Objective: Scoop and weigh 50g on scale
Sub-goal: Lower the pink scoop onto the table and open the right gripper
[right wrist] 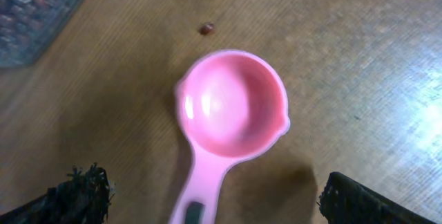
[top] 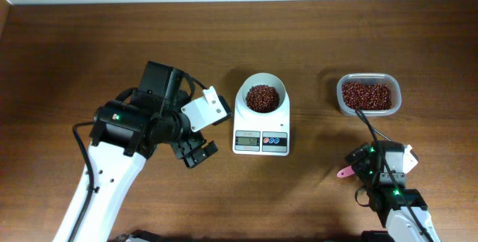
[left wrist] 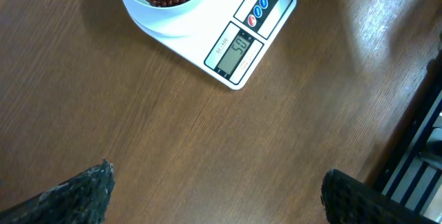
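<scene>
We log one round white bowl [top: 261, 77] of reddish-brown beans [top: 262, 98] on one white digital scale [top: 261, 142], one clear plastic tub [top: 396, 92] likewise filled, one empty pink plastic spoon [right wrist: 231, 106] — left gripper [left wrist: 215, 171], right gripper [right wrist: 210, 175] gape, holding nothing.

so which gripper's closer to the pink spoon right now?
Right. The right gripper hangs open directly above the pink spoon. The left gripper is well away, on the far side of the scale.

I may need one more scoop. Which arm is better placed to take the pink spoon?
Right. The right gripper hangs open over the pink spoon, near the bean tub; the left gripper is on the far side of the scale.
</scene>
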Controlling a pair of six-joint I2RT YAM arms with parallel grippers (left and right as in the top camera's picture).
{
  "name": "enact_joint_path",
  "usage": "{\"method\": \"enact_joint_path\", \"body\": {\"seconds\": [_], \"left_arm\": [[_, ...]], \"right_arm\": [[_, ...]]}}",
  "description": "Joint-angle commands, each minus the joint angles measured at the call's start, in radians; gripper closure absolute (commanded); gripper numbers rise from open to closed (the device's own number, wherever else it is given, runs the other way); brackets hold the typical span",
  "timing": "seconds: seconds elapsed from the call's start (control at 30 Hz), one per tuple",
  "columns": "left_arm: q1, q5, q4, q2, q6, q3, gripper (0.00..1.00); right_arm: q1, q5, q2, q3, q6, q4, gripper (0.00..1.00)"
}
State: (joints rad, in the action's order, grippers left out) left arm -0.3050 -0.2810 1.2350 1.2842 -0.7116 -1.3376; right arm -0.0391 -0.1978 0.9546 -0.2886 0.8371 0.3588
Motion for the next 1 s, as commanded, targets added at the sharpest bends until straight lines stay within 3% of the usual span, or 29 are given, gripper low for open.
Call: {"method": "enact_joint_path", "body": {"seconds": [0.0,0.23,0.37,0.57,0.97], "left_arm": [[0.007,-0.011,0.001,-0.008,-0.013,-0.015,0.01],[0.007,-0.011,0.001,-0.008,-0.013,-0.015,0.01],[0.007,-0.011,0.001,-0.008,-0.013,-0.015,0.01],[0.007,-0.011,0.001,-0.008,-0.013,-0.015,0.01],[0.007,-0.011,0.001,-0.008,-0.013,-0.015,0.01]], "right_arm": [[0.005,0.016,-0.013,-0.008,0.009,-0.008,0.01],[0.005,0.117,-0.210,-0.242,0.005,0.276,0.01],[0.005,0.264,-0.308,-0.322,-0.093,0.295,0.01],[0.005,0.461,-0.330,-0.323,-0.093,0.360,0.01],[0.006,0.451,-0.333,-0.320,-0.093,0.439,0.01]]}}
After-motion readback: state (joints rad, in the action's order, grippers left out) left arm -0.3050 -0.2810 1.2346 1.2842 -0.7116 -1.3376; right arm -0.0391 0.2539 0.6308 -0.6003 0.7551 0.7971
